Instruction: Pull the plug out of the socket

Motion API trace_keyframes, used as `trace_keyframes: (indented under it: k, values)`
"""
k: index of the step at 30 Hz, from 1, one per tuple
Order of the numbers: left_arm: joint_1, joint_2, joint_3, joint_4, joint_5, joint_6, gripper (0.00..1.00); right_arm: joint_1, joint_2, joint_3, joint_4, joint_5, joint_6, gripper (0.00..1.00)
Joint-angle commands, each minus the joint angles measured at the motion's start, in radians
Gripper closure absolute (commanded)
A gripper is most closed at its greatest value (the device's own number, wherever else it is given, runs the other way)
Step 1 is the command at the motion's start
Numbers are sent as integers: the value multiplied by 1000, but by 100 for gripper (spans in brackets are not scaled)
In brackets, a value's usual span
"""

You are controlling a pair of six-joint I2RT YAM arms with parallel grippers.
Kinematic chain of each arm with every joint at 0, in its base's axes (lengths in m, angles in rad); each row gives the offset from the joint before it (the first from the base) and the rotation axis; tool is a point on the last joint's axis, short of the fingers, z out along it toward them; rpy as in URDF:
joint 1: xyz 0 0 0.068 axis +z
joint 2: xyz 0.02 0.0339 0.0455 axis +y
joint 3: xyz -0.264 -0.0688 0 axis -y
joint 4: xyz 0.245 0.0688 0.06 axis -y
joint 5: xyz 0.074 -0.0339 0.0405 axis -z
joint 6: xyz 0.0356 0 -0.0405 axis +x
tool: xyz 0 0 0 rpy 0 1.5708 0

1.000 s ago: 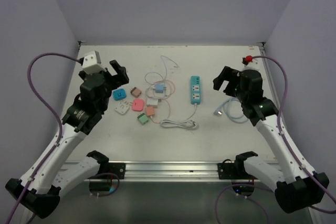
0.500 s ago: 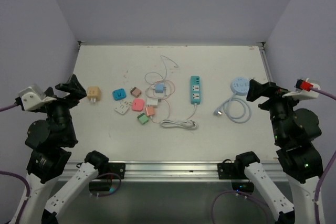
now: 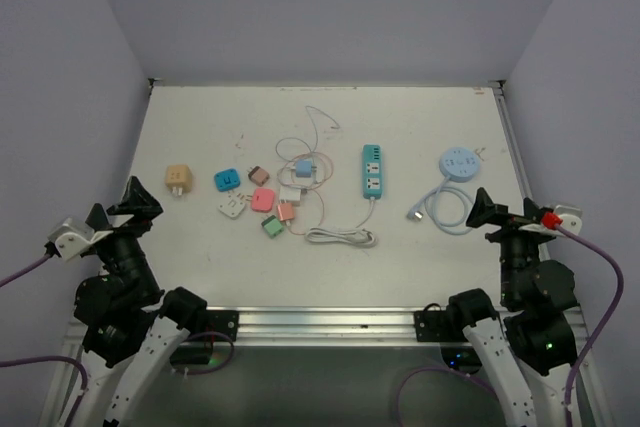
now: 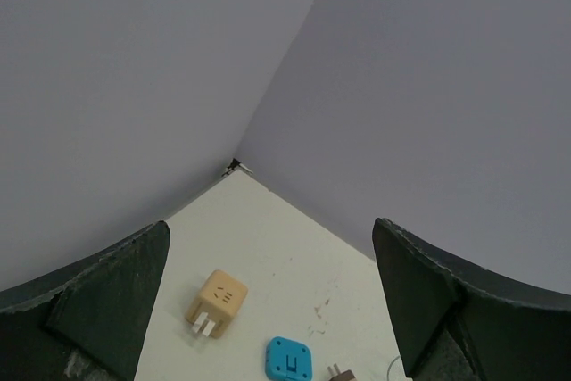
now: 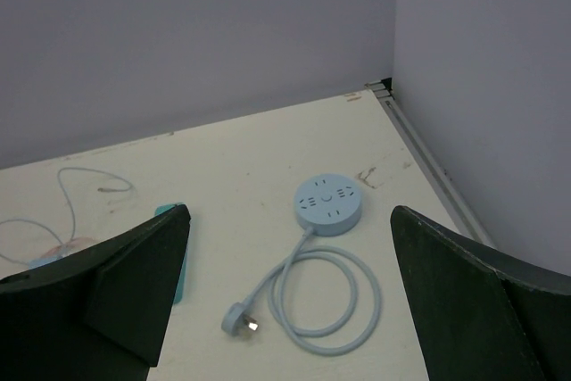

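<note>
A teal power strip (image 3: 372, 170) lies mid-table with its white cable (image 3: 342, 236) coiled in front; its edge shows in the right wrist view (image 5: 178, 256). A round light-blue socket (image 3: 459, 162) (image 5: 328, 205) lies at the right, its own cord (image 5: 326, 296) looped and its plug (image 5: 239, 320) loose on the table. I see no plug seated in either socket. My left gripper (image 3: 118, 209) (image 4: 270, 283) is open and empty, back at the near left. My right gripper (image 3: 503, 215) (image 5: 290, 256) is open and empty, back at the near right.
A tan cube adapter (image 3: 178, 178) (image 4: 217, 302), a blue adapter (image 3: 227, 180) (image 4: 288, 359) and several small coloured adapters (image 3: 263, 199) lie left of centre. A light-blue charger (image 3: 301, 168) with thin cable lies beside the strip. Grey walls enclose the table (image 3: 420, 117).
Both arms have drawn back from over the table to the near corners. The tan cube and the round socket, covered before, now show. Nothing on the table has moved.
</note>
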Motion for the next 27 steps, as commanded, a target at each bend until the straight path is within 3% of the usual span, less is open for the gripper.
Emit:
trace_keyframes:
  k: [1,27]
  values:
    - [5,-34,-30,144,-36,55,0,3,-35,-30,113,41,-41,1]
    - [7,-63,-66,191,-62,69,1,3,46,-32,116,-10,-31,1]
